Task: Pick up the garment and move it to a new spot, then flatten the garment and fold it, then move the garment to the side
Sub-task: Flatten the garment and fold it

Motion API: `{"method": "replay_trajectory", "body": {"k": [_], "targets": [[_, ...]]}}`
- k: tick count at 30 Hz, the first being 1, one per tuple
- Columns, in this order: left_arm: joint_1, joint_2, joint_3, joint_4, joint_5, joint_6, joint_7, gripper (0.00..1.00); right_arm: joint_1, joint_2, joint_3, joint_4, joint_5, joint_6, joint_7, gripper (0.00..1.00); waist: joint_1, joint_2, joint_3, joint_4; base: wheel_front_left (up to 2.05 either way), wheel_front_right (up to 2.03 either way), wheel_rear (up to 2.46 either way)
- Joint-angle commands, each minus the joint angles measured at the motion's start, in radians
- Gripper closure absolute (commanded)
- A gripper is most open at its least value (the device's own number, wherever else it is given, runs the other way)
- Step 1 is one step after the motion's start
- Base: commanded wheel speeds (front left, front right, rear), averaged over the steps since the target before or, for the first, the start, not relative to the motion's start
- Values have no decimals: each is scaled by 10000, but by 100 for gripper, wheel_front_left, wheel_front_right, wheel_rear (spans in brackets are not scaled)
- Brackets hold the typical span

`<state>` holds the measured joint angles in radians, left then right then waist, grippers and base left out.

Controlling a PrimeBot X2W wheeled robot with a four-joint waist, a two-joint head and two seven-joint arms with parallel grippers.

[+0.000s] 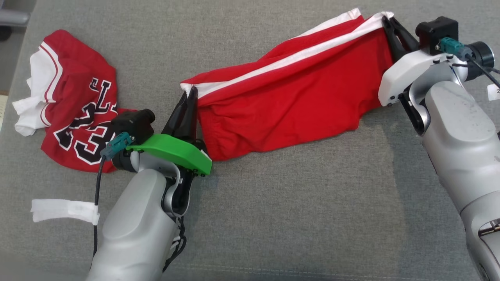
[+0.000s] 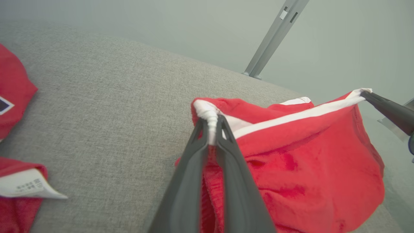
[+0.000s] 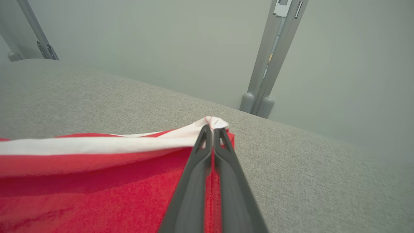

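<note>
Holding garment (image 1: 289, 101) stretched between left pincer (image 1: 191, 93) and right pincer (image 1: 385, 20)

right jaws: clamped on white-trimmed corner | red garment (image 3: 97, 187): trim taut leftward | grey cushion (image 3: 307, 168) beneath

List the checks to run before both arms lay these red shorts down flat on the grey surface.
1. Grip of left pincer on red shorts with white side stripe: ok, shut on a white-banded corner.
2. Grip of right pincer: ok, shut on the opposite corner.
3. Top edge stretched between the grips: ok, the stripe runs nearly straight.
4. Shorts body smooth: not ok, creased and sagging.
5. Crumpled red-and-white numbered jersey apart from the shorts: ok, a gap shows.
6. Both fabric layers caught in each grip: cannot tell.
</note>
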<state>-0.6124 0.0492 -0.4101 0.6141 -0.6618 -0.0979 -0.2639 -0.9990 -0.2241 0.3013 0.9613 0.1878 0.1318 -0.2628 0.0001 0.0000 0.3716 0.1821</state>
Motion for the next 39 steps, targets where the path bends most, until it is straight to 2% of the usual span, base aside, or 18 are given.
{"method": "replay_trajectory", "body": {"k": [1,5,10,11,12,13,20,24,29,34,39], "targets": [[-272,39,-45,-73,-91,94,-4,100,-234,-31,3,80,-57,-21,-30,100,-1,0,680,359,0,0,0],[-554,41,-156,-287,-497,441,-6,100,-823,-5,-34,443,-192,-20,-30,100,-1,0,966,451,0,0,0],[-762,38,-422,-454,-746,596,-6,98,-1292,43,43,924,-489,-20,-30,100,-1,0,1221,575,0,0,0],[-798,39,-481,-477,-800,614,-6,73,-1405,30,-22,1013,-527,-20,-30,81,-1,0,1270,592,0,0,0],[-841,37,-516,-536,-883,619,-6,20,-1515,6,-148,1116,-529,-21,-28,46,-1,0,1321,606,0,0,0],[-889,36,-516,-613,-922,632,-6,0,-1593,15,-265,1195,-554,-20,-30,0,-1,0,1366,617,0,0,0],[-584,35,-126,-1246,-89,943,-6,0,-1352,186,-893,709,-718,-20,-30,0,-1,0,1437,529,0,0,0],[-180,38,124,-1556,504,965,-4,0,-427,316,-1023,-7,-430,-20,-30,0,-1,0,1209,420,0,0,0],[405,36,345,-1881,1048,882,-6,0,706,61,-1114,-583,7,-20,-28,0,-1,0,1012,299,0,0,0],[578,36,423,-1996,1305,787,-6,0,1052,3,-1287,-610,124,-20,-28,0,-1,0,1015,269,0,0,0],[586,36,338,-2155,1394,729,-6,0,1003,327,-1316,89,246,-14,-6,0,-1,0,1082,346,0,0,0]]}}
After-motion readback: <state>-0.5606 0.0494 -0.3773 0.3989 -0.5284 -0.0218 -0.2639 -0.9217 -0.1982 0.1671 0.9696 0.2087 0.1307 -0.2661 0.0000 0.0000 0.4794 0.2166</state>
